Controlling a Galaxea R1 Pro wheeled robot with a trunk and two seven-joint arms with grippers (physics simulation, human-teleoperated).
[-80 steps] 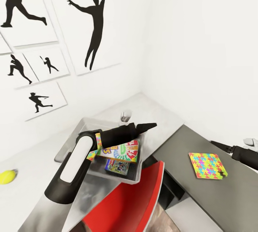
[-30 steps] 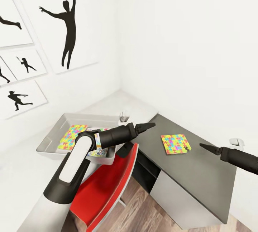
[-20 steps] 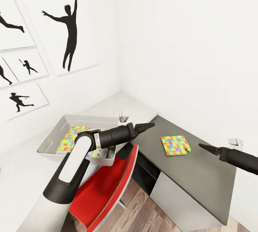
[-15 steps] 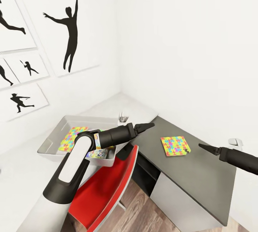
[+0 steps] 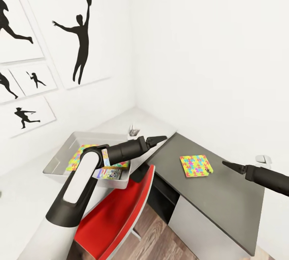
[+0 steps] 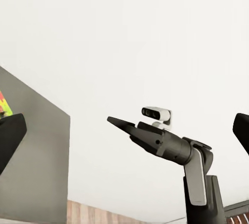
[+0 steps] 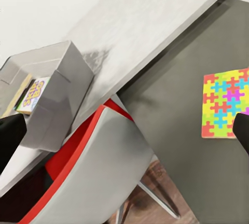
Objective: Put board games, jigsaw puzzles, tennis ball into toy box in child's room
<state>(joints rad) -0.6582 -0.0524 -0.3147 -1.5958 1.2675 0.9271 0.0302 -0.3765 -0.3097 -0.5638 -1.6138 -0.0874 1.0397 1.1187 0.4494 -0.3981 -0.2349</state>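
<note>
jigsaw puzzle [image 5: 196, 165] lies flat on the dark grey cabinet top [image 5: 224, 196], well apart from both grippers and between them. right gripper [image 5: 227, 165] hovers off to the puzzle's right with fingers apart, holding nothing. left gripper [image 5: 160, 138] hangs above the pale table [image 5: 156, 125] edge, beside the toy box [image 5: 60, 159], also spread and empty. another puzzle box [image 5: 78, 156] and a game box [image 5: 109, 173] lie in the toy box. red chair [image 5: 116, 220] stands below.

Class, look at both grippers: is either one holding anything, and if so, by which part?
Nothing is held. The left gripper hangs empty beside the toy box, and the right gripper is empty, short of the jigsaw puzzle on the table.
</note>
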